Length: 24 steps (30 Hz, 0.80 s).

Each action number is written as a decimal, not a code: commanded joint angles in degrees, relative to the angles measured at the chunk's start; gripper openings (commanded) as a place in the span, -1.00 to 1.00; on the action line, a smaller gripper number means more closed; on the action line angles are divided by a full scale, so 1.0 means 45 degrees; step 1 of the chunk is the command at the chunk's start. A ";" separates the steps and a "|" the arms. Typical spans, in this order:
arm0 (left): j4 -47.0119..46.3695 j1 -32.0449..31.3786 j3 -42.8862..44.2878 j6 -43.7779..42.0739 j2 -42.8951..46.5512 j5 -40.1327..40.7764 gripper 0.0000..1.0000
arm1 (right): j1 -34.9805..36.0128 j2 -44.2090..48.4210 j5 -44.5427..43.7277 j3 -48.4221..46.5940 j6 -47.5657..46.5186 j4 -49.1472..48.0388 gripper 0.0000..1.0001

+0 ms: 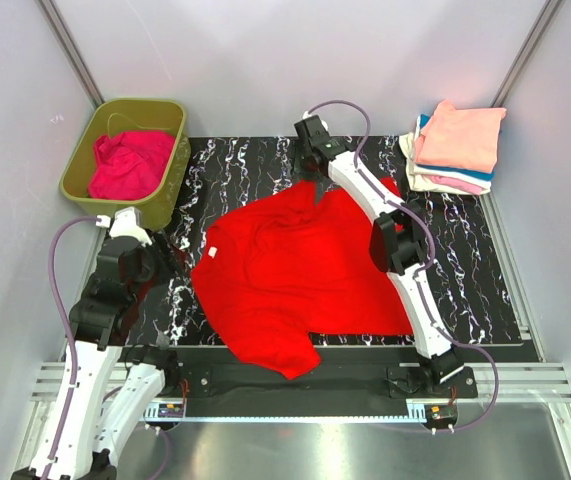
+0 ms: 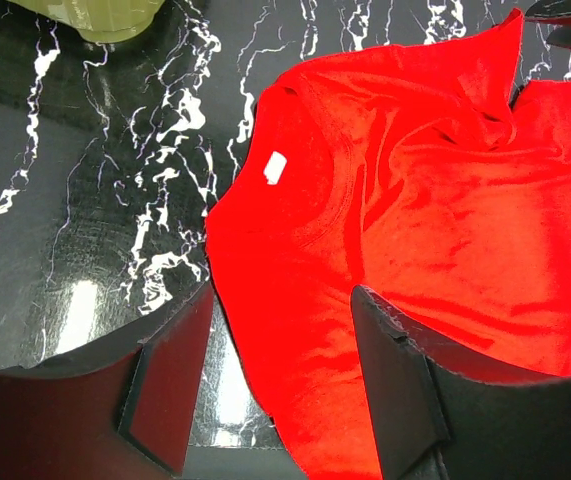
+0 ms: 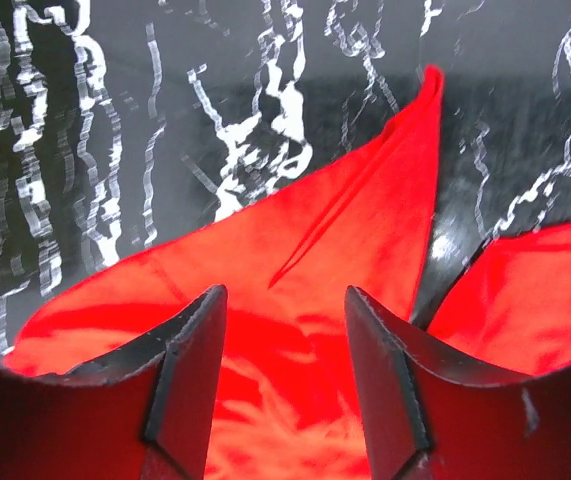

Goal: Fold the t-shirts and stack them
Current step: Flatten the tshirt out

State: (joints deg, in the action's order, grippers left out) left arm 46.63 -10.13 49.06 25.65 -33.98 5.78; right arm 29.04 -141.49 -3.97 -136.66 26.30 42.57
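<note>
A bright red t-shirt (image 1: 300, 265) lies spread and wrinkled on the black marbled mat (image 1: 465, 270), its white neck label (image 2: 275, 167) facing left. My left gripper (image 1: 165, 265) is open just left of the shirt. In the left wrist view (image 2: 283, 300) its jaws straddle the shirt's left edge (image 2: 295, 330). My right gripper (image 1: 317, 188) is open over the shirt's far edge. In the right wrist view (image 3: 285, 295) red cloth (image 3: 295, 250) with a raised pointed corner lies between the jaws. A magenta-pink shirt (image 1: 130, 163) lies crumpled in the tub. Folded peach, white, blue and pink shirts (image 1: 455, 148) are stacked at the back right.
The olive-green tub (image 1: 170, 185) stands at the back left, beside the mat's corner; its base shows in the left wrist view (image 2: 115, 15). Grey walls close in the sides and back. A metal rail (image 1: 295, 385) runs along the near edge.
</note>
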 commanded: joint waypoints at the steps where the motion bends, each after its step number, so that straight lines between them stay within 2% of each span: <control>1: -0.0636 0.0142 -0.0160 -0.0231 -0.0008 -0.0386 0.25 | 0.0129 -0.1057 -0.0915 -0.1310 -0.0982 0.1557 0.14; 6: -0.0695 0.0454 -0.0179 -0.0290 -0.0047 -0.0640 0.23 | 0.0227 -0.1311 -0.1169 -0.1312 -0.0983 0.2063 0.04; 11: -0.0792 0.0649 -0.0218 -0.0368 -0.0047 -0.0894 0.22 | 0.0558 -0.1233 -0.0642 -0.0277 -0.0865 0.1871 0.07; 16: -0.0812 0.0728 -0.0218 -0.0387 -0.0067 -0.0953 0.22 | 0.0754 -0.1994 -0.0466 -0.1017 -0.1079 0.2220 0.12; 20: -0.0812 0.0747 -0.0237 -0.0387 -0.0047 -0.0953 0.21 | 0.0852 -0.2327 -0.0699 -0.1272 -0.1158 0.2435 -0.01; 24: -0.0851 0.0786 -0.0238 -0.0387 -0.0047 -0.1011 0.20 | 0.0833 -0.2153 -0.1207 -0.0902 -0.1353 0.2377 -0.41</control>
State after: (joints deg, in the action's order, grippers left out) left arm 46.17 -6.98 48.16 24.97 -33.98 2.72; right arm 32.36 -150.52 -7.35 -140.55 21.23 52.10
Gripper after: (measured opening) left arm 0.607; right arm 0.339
